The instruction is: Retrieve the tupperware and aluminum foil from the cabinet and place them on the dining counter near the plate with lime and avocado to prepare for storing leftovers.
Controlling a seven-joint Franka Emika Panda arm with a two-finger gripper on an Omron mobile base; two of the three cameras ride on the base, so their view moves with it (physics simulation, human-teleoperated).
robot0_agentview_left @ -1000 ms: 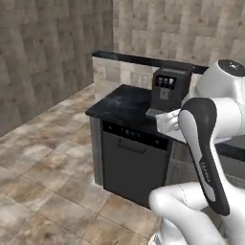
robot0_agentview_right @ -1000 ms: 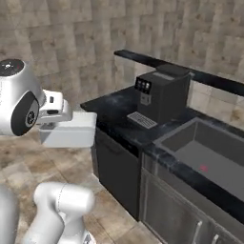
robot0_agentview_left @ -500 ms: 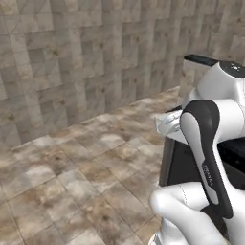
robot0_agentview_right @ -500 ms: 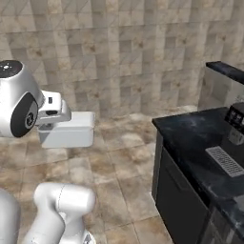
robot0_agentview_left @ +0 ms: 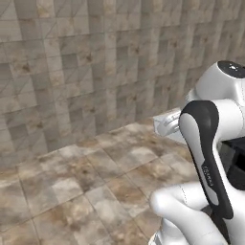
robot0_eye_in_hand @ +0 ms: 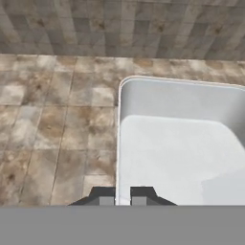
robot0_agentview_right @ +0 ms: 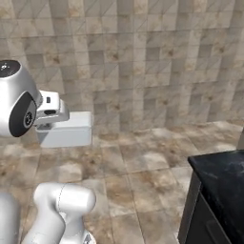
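- At the bottom centre of the hand view, one gripper (robot0_eye_in_hand: 122, 195) shows two dark fingertips (robot0_eye_in_hand: 103, 196) set close together, clamped on the near rim of the tupperware (robot0_eye_in_hand: 179, 148).
- One tupperware is present: a pale grey-white tub with a rimmed edge, open side toward the hand camera, occupying the centre and right of that frame.
- Left of centre in the right base view, the same tub (robot0_agentview_right: 66, 129) hangs in the air off the end of the arm, clear of the floor (robot0_agentview_right: 143, 167).
- At right of centre in the left base view, a corner of the tub (robot0_agentview_left: 168, 125) projects from behind the arm.
- One black counter (robot0_agentview_right: 224, 183) sits at the lower right of the right base view, well apart from the tub.
- One tiled wall (robot0_agentview_right: 143, 62) spans the upper part of each view.
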